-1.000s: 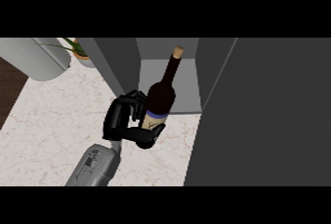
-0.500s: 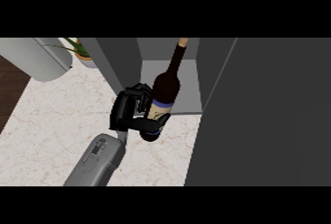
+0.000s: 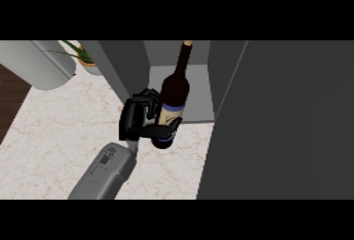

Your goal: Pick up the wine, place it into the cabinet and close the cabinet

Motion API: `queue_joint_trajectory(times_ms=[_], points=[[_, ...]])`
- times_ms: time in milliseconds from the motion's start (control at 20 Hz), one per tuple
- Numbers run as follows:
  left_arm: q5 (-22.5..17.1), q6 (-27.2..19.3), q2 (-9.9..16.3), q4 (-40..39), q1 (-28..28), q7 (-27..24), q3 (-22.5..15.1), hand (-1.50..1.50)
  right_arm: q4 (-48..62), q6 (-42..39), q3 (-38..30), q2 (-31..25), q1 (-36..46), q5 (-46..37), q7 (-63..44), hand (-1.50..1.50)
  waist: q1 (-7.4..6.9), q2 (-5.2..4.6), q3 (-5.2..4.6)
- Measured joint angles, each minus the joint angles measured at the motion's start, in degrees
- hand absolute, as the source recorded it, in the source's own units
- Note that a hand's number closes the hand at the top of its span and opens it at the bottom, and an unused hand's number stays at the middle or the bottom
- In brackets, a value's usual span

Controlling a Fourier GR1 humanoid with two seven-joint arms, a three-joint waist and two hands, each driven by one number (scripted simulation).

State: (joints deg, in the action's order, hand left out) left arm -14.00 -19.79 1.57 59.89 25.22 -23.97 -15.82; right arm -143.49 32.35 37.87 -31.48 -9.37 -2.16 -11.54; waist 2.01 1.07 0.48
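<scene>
- Nearest, a grey forearm (image 3: 104, 171) rises from the lower edge over the marble tabletop (image 3: 55, 140); which arm it is cannot be read for certain, though it comes in left of the cabinet's opening and I take it as the left.
- The left hand (image 3: 142, 119) sits just in front of the cabinet (image 3: 124, 70), its fingers (image 3: 168, 127) curled around the lower body of the wine bottle (image 3: 174, 96), over the label band.
- The wine bottle is carried off the tabletop, its base near the front edge of the cabinet floor (image 3: 197, 93) and its neck leaning back into the opening.
- The tall dark panel at the right of the opening looks like the open cabinet door (image 3: 283, 122).
- Risks, as I judge them: the base could catch the front lip of the cabinet floor if it goes in too low; the long neck could strike the rear wall or the top of the opening if the tilt is not taken out.
- With the grip low on the body, the bottle may tip when set down and let go.
- A bottle left too near the front edge would block the door from closing.
- Farthest, beyond the cabinet's left side, a potted plant (image 3: 86, 58) and a pale rounded object (image 3: 38, 63) stand well apart from the action.
- No other hand shows.
</scene>
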Motion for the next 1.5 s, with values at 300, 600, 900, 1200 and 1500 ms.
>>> queue_joint_trajectory(times_ms=[300,600,900,1200,1500], points=[[1.3,-5.2,0.2,-0.2,0.2,1.7,-0.9,1.5,0.2,-0.5,0.2,0.3,-0.3,0.5,1.6,-1.5,0.79,0.14,0.19],[4.2,-10.8,0.8,-0.4,0.6,5.0,-2.4,1.5,0.5,-1.2,0.8,0.7,-0.5,1.0,2.9,-1.5,1.5,0.17,0.39],[2.8,-12.9,0.2,-2.0,3.4,7.8,-1.1,1.5,0.7,-1.9,1.0,0.9,-0.6,1.4,3.6,-1.5,3.05,-0.63,0.15],[-0.3,-7.1,-0.5,-16.3,16.6,9.9,4.2,1.5,0.7,-2.6,1.0,0.8,-1.3,1.8,4.5,-1.5,4.37,-2.17,-0.42],[-0.8,-5.4,0.1,-28.1,24.6,6.1,8.5,1.5,0.6,-3.3,0.9,0.5,-2.2,2.1,5.6,-1.5,4.93,-2.76,-0.56]])
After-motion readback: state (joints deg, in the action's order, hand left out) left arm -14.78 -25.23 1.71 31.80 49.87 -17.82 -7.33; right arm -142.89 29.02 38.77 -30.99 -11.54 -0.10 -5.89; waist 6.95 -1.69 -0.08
